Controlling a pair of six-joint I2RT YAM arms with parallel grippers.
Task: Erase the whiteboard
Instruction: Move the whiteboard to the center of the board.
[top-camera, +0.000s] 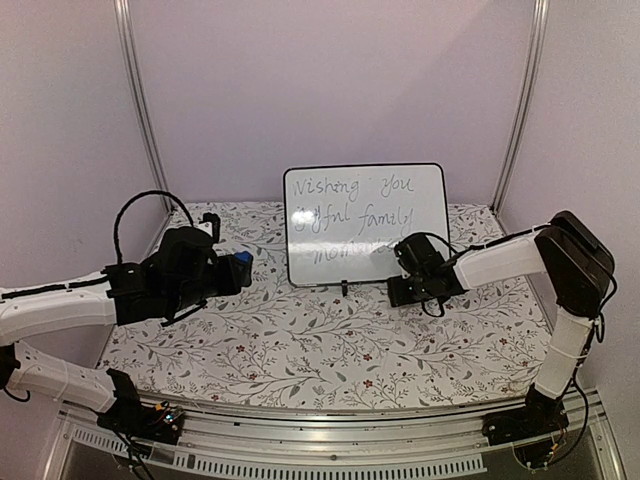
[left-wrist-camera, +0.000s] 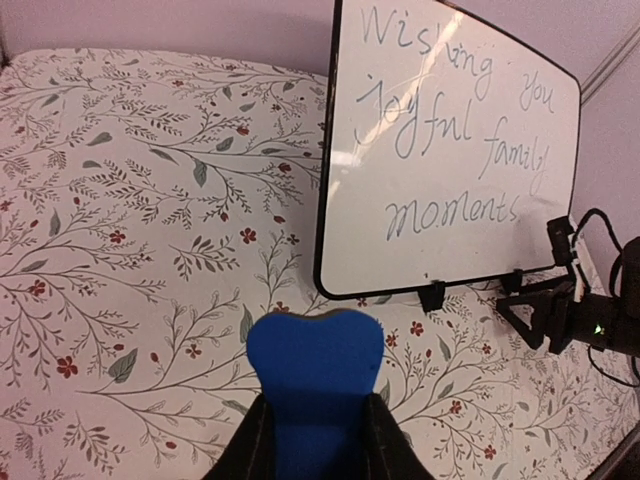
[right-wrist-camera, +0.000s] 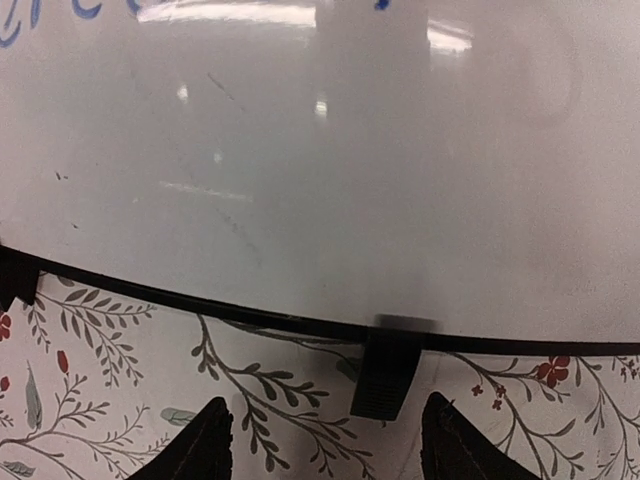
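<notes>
Folds the left arm (top-camera: 60, 308) back from its near-edge base, then runs the white forearm nearly level toward the middle, ending in the left gripper (top-camera: 236, 272) with its dark fingers (left-wrist-camera: 248, 452) clamped on either side of a blue eraser (left-wrist-camera: 315, 365). Rises with the right arm (top-camera: 566, 345) steeply from its base to a high elbow, then slopes the forearm leftward and slightly down to the right gripper (top-camera: 404, 264). Shows in the right wrist view two dark fingertips (right-wrist-camera: 205, 445) spread apart, nothing gripped between them.
</notes>
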